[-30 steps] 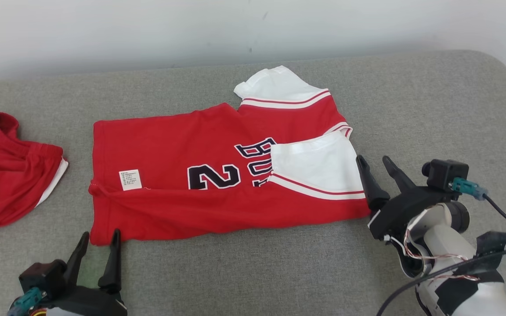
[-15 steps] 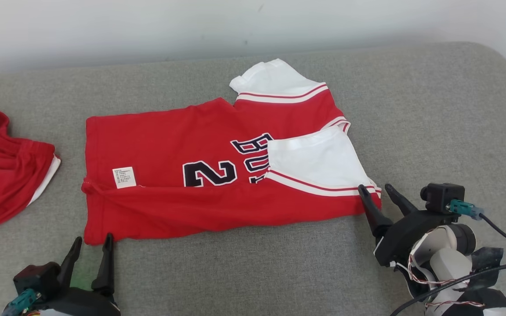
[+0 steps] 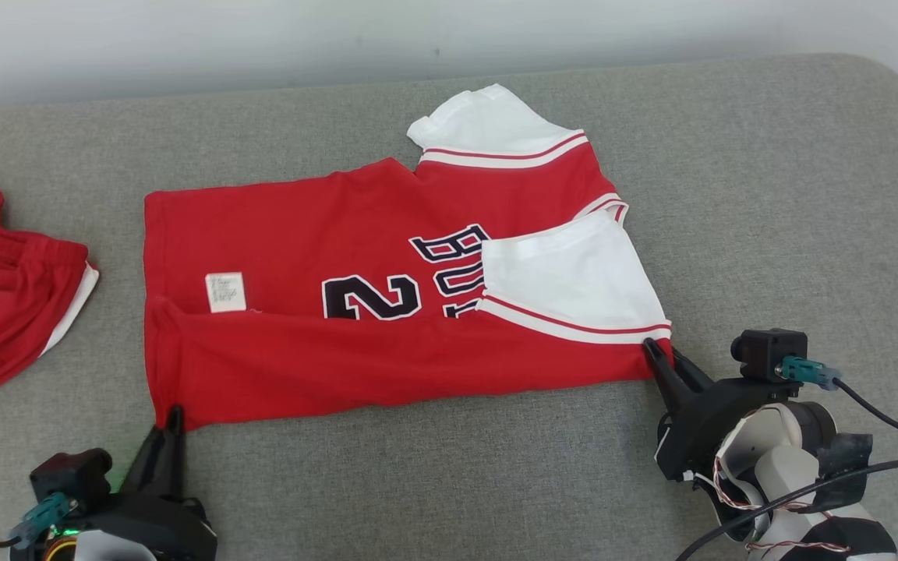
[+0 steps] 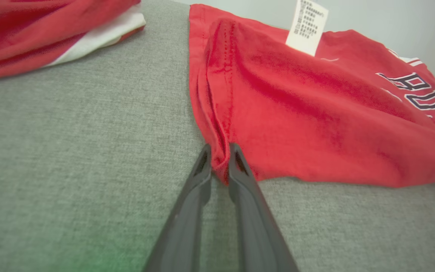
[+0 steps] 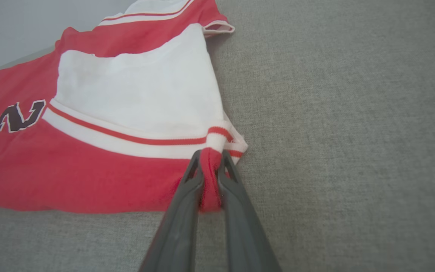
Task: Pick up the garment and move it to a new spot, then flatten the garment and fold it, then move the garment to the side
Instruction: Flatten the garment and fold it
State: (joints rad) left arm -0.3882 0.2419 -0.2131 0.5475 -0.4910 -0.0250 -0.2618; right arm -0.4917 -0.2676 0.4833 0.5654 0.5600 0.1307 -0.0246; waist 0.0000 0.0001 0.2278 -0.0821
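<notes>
A crumpled red garment with white trim [image 3: 5, 288] lies at the far left of the grey woven upholstered surface [image 3: 449, 467], well apart from my work. At the near left, my left gripper [image 3: 174, 417] has its two dark fingers [image 4: 199, 189] drawn together and clamped on the near-left hem corner of the red-and-white knit jersey [image 3: 301, 351]. My left wrist view shows a ridge of red cloth pinched between them. Just beyond that corner, a small white rectangular care label [image 3: 225, 292] shows against the red cloth. The jersey lies spread across the middle of the surface, its near long edge folded over, with dark white-edged lettering [image 3: 387, 288] at centre. A white sleeve with red stripes [image 3: 566, 280] is folded over the body toward the right, and a second white sleeve [image 3: 488, 125] points to the far side. At the near right, my right gripper [image 3: 661, 352] is clamped on the jersey's near-right corner, red cloth bunched between its fingers [image 5: 189, 204] just below the striped white band. A pale wall [image 3: 262, 39] runs behind the surface.
</notes>
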